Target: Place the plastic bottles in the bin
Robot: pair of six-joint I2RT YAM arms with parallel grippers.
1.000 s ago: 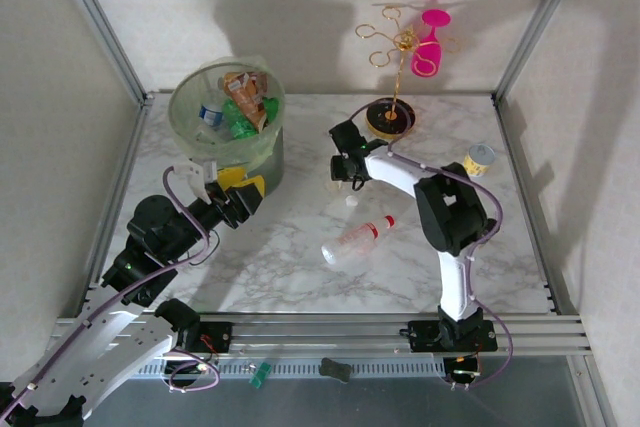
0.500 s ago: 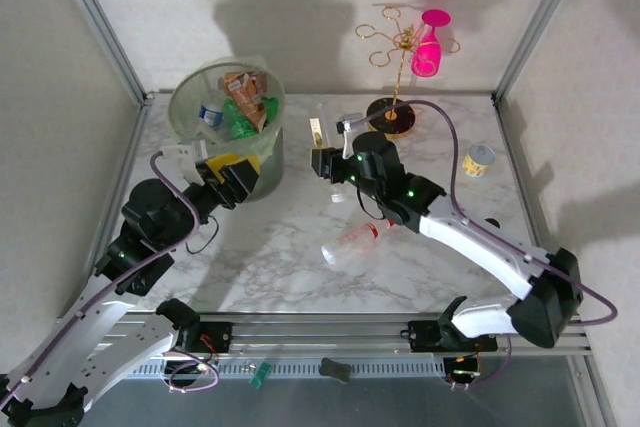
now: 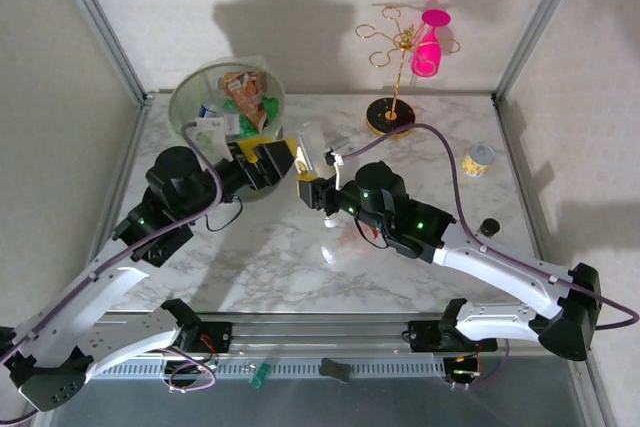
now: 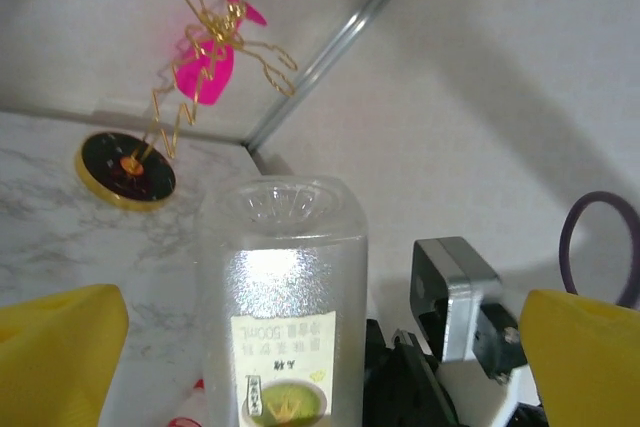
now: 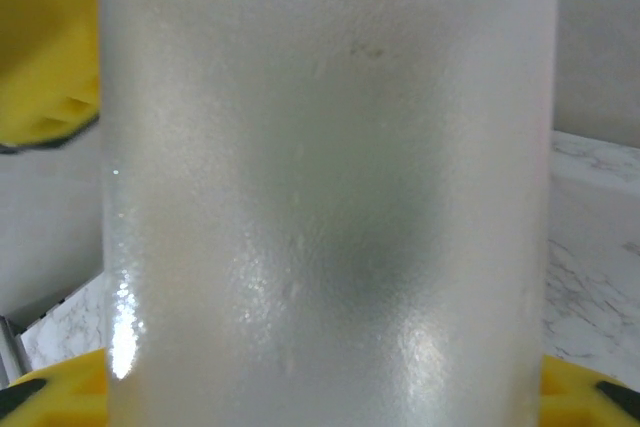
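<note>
My right gripper (image 3: 308, 190) is shut on a clear plastic bottle (image 3: 312, 142) with a green-tea label and holds it upside down above the table, right of the bin (image 3: 190, 99). Close up, the bottle (image 5: 330, 197) rises between my right gripper's (image 5: 325, 397) yellow pads (image 5: 60, 392). My left gripper (image 4: 320, 367) is open wide. Its yellow fingers (image 4: 50, 357) stand on either side of the bottle (image 4: 285, 277), with a gap on each side. A second clear bottle (image 3: 338, 245) with a red cap lies on the table under my right arm. The bin holds a green bottle and wrappers.
A gold wire stand (image 3: 392, 117) with a pink glass (image 3: 428, 47) stands at the back. A small can (image 3: 480, 159) sits at the right. Metal frame posts (image 3: 100, 22) rise at the back corners.
My right arm has swung left and lifted the clear bottle up beside the bin. My left gripper has moved right from the bin's front and opened wide around the bottle.
</note>
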